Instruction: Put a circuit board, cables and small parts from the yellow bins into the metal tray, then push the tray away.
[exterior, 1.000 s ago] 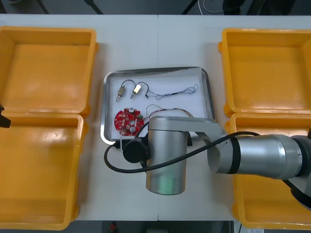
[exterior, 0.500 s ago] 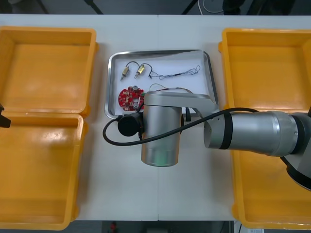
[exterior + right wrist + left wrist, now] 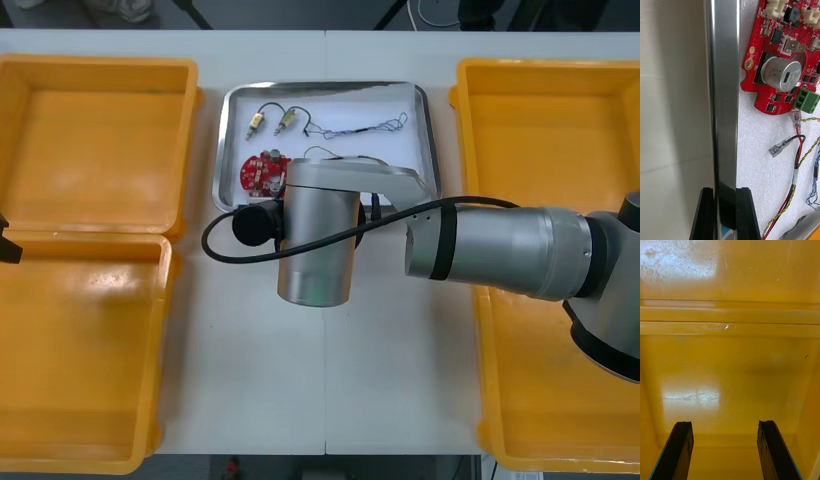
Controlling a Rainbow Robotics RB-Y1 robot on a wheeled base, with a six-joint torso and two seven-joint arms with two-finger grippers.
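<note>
The right arm [image 3: 500, 265] is gleaming in brushed silver tubes, a black band [image 3: 447, 245] ringing its forearm and a black cable [image 3: 204, 242] looping out beside a round black knob [image 3: 255, 225]. The right claw [image 3: 725, 213] is showing flat black fingers [image 3: 707, 217]; the left claw [image 3: 726, 450] is wearing black fingers [image 3: 680, 450] edged in blue.

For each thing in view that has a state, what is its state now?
metal tray: loaded, white inside.
right hand: shut on the tray's near rim.
circuit board: lying in the tray, components up.
cables: loose in the tray.
small metal parts: lying in the tray.
left hand: open, over a yellow bin.
</note>
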